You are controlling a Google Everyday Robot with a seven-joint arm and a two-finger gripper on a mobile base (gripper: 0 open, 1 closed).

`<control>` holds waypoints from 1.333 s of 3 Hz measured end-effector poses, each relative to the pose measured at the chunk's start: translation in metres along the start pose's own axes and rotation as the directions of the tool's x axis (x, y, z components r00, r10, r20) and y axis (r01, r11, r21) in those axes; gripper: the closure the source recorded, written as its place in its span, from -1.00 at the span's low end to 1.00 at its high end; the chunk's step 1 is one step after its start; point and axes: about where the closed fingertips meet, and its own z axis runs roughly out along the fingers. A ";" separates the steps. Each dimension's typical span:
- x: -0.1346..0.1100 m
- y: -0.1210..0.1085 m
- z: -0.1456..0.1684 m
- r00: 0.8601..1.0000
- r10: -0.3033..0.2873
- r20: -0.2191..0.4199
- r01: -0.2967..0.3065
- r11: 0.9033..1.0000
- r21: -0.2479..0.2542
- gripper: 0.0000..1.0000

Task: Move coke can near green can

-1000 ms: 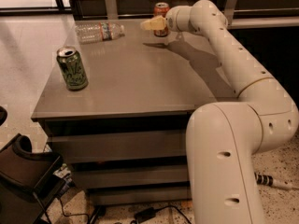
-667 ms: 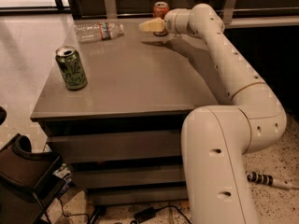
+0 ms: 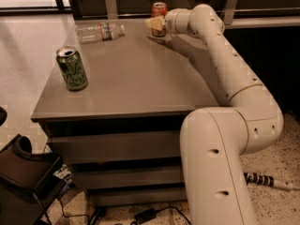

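Note:
The coke can [image 3: 160,9] is red-orange with a silver top and stands upright at the far edge of the grey table [image 3: 131,78]. My gripper [image 3: 154,23] is right at the can, covering its middle; whether it touches the can does not show. The green can [image 3: 71,68] stands upright near the table's front left corner, far from the coke can and the gripper.
A clear plastic bottle [image 3: 99,31] lies on its side at the far left of the table. A wooden rail and dark wall run behind the far edge. My arm [image 3: 225,64] spans the table's right side. A dark chair [image 3: 23,182] and cables sit on the floor at lower left.
The arm's shoulder has shifted a little to the left in view. The gripper stays at the coke can. The coke can has shifted slightly left; the green can and the bottle have not moved.

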 end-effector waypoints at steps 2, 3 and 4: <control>0.003 0.005 0.005 1.000 0.001 -0.004 -0.001 1.000 -0.008 0.66; 0.005 0.007 0.008 1.000 0.002 -0.006 -0.002 1.000 -0.011 1.00; 0.005 0.007 0.008 1.000 0.002 -0.006 -0.002 1.000 -0.012 1.00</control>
